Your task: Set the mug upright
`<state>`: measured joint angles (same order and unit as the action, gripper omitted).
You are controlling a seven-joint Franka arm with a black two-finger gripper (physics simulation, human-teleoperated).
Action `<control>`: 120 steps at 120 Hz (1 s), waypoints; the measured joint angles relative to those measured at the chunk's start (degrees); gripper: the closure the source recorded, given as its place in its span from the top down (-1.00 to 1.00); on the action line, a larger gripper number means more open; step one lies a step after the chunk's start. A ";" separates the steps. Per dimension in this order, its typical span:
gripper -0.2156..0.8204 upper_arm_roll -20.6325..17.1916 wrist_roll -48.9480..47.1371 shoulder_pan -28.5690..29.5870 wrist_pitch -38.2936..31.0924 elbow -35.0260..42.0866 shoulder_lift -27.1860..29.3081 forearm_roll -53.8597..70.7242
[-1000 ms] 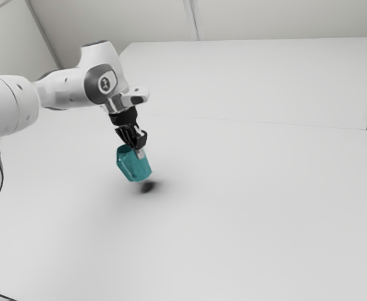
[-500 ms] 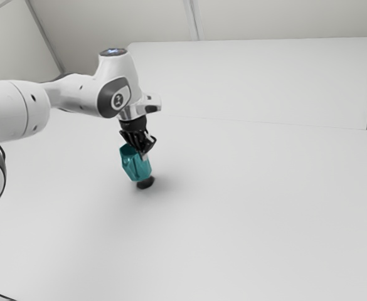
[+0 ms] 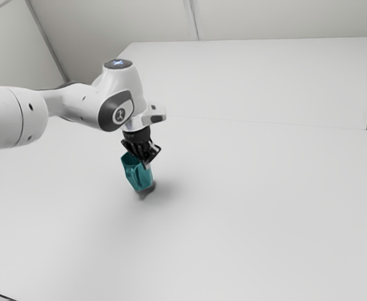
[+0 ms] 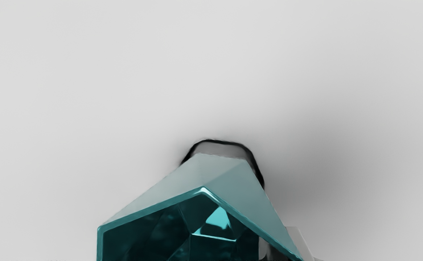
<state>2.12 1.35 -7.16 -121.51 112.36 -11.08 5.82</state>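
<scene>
From the exterior view's left, the arm (image 3: pixel 73 103) reaches over the bench (image 3: pixel 265 207), its hand lower than a second ago and turned closer to straight down. Below it is the teal mug (image 3: pixel 137 175), mouth upward; it has come down with the hand and leans less than it did. Its top still tips toward the exterior view's left, with the base out to the right. The dark shadow (image 3: pixel 147 192), which lay apart from the mug earlier, now meets its base, so the mug is at or just above the bench; I can't tell whether it touches. At the mug's right side the fingers (image 4: pixel 298 241) are closed on its wall, one inside the mouth and one outside. For the task, I judge the righting well along: what remains is the last lean and a settled base before any release.
</scene>
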 joint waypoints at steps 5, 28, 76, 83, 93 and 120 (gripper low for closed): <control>-0.93 -0.05 -0.68 0.00 -0.58 0.67 0.00 0.14; -0.93 -0.64 -3.69 0.00 -2.27 2.24 0.04 0.70; -0.82 -0.76 -7.99 0.03 -4.27 3.52 -0.62 0.89; -0.58 -0.77 -8.31 0.04 -4.53 3.79 -0.60 0.75; -0.23 -0.80 -8.75 0.03 -4.79 3.88 -0.51 0.55; 0.30 -0.81 -9.35 0.03 -1.86 0.01 1.07 0.11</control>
<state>1.32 -8.00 -7.12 -123.37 112.37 -10.01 5.94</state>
